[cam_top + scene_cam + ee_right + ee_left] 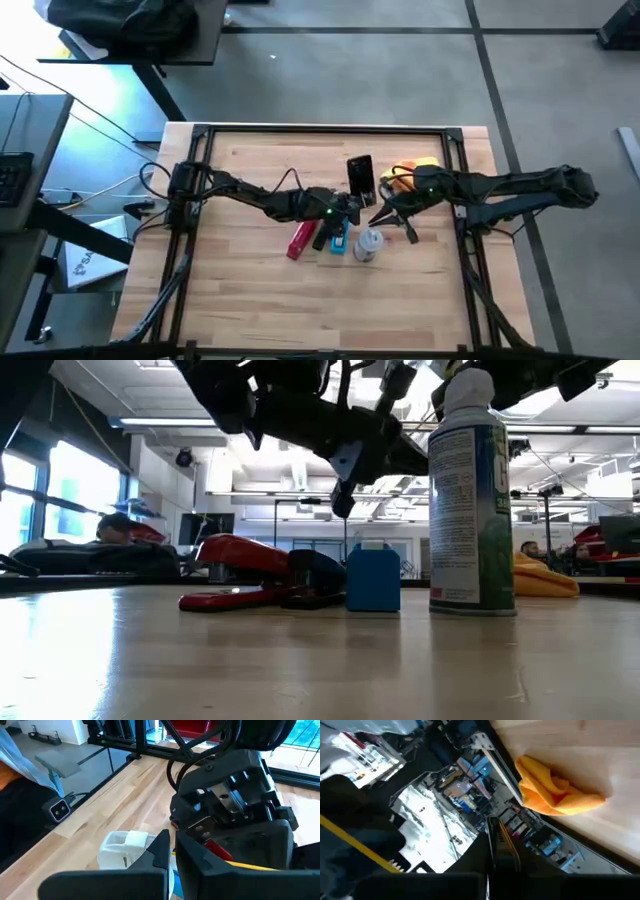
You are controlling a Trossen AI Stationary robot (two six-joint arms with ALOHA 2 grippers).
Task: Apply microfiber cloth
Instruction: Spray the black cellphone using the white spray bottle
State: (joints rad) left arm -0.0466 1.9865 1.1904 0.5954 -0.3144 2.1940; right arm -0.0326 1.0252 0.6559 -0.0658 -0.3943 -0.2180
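Near the desk's (250, 300) far right edge the cloth (412, 171) lies in a loose crumpled heap, partly under the right arm, untouched by either gripper. In the left wrist view the cloth (555, 790) is folded over itself, so it has no clear heading; its longer side seems to run roughly along the desk's rim, though the folds make that uncertain.

Mid-desk, the left gripper (350, 208) hangs above a row of things: a red stapler (301, 240), a blue box (338, 241) and a spray can (369, 243), with a dark phone (361, 176) held in its fingers.

The right gripper (385, 212) reaches toward the same cluster, close to the left one, its fingers (160, 847) nearly together with a thin gap and nothing between them. My guess is that both arms are staged over the clutter, and the cloth waits behind for a pickup not yet begun.
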